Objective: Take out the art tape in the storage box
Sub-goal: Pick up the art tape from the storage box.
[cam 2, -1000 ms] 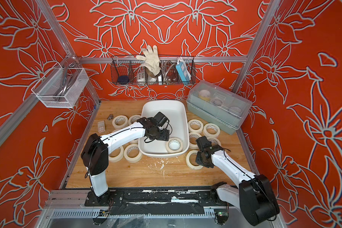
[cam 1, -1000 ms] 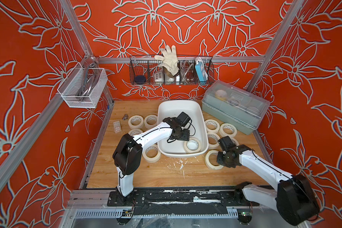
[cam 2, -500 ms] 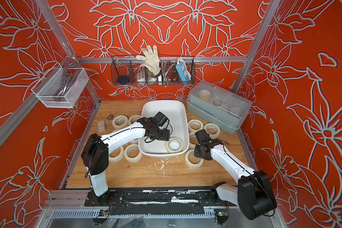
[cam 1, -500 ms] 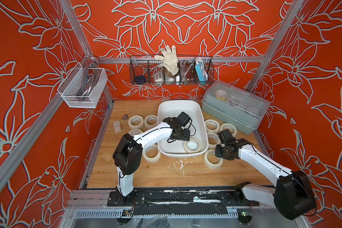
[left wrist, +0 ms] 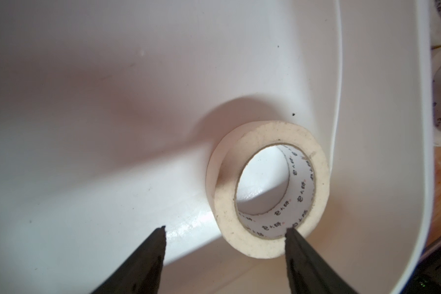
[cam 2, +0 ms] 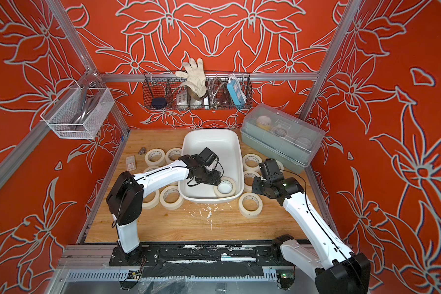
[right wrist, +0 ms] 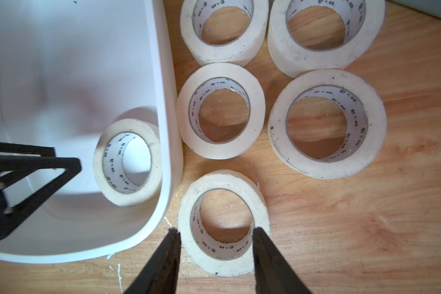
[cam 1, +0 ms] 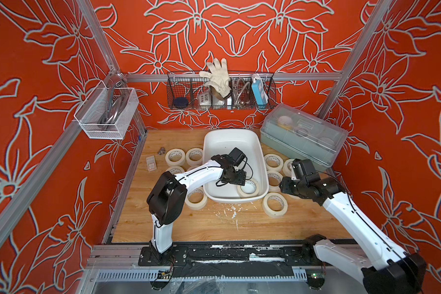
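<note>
One cream masking-tape roll [left wrist: 224,201] lies flat in a corner of the white plastic tub [left wrist: 87,101], just beside its wall. We judge it light and stiff, best pinched through the core. Our left gripper [left wrist: 225,227] gapes empty over it; the right gripper [right wrist: 216,229] is part-open, empty.

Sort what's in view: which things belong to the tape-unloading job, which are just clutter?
Job: white tub; tape roll inside it; tape rolls beside it; left gripper; right gripper.
Clutter: lidded grey box; wire basket; glove; mesh basket; small card; metal fitting.
</note>
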### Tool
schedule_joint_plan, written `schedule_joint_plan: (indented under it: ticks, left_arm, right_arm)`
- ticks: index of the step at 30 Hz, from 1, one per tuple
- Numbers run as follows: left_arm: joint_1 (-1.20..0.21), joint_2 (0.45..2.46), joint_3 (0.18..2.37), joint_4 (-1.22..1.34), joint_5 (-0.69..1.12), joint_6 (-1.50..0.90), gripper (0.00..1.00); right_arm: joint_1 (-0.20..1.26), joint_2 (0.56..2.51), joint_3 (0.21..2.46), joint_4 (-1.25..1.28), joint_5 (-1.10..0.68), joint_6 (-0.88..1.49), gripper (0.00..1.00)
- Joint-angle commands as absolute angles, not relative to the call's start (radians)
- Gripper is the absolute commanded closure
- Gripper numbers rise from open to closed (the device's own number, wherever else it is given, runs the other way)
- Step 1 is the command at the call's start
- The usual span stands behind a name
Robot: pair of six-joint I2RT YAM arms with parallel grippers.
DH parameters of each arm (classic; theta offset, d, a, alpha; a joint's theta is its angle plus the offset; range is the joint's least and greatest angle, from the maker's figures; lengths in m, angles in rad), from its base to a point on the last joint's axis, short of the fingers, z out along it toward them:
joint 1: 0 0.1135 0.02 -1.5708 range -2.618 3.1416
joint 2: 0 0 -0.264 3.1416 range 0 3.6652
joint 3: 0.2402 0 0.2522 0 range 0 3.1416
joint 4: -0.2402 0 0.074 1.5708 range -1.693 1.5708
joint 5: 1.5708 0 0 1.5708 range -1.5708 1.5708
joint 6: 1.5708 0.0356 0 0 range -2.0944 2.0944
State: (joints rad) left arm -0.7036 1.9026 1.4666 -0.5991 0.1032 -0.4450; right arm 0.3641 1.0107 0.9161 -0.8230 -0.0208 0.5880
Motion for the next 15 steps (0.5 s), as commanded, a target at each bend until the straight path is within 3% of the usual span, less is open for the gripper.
schedule_joint_plan:
  ticks: [1, 9, 12, 15]
  left_arm:
    - [-0.715, 1.950, 1.463, -0.573, 0.130, -0.402, 0.28]
    - [-0.729, 2.046, 1.485, -0.552, 0.091, -0.388, 0.34]
    - [-0.729, 2.069, 1.497, -0.543, 0.055, -0.382, 0.42]
    - [-0.728, 2.075, 1.511, -0.551, 0.021, -0.383, 0.59]
  right_arm:
    - [0.359, 1.009, 0.943, -0.853, -0.063, 0.565, 0.51]
    - [0.360, 1.029, 0.942, -0.839, -0.096, 0.578, 0.52]
    - [0.360, 1.039, 0.942, -0.822, -0.121, 0.584, 0.54]
    - [0.360, 1.059, 0.946, -0.816, -0.151, 0.586, 0.55]
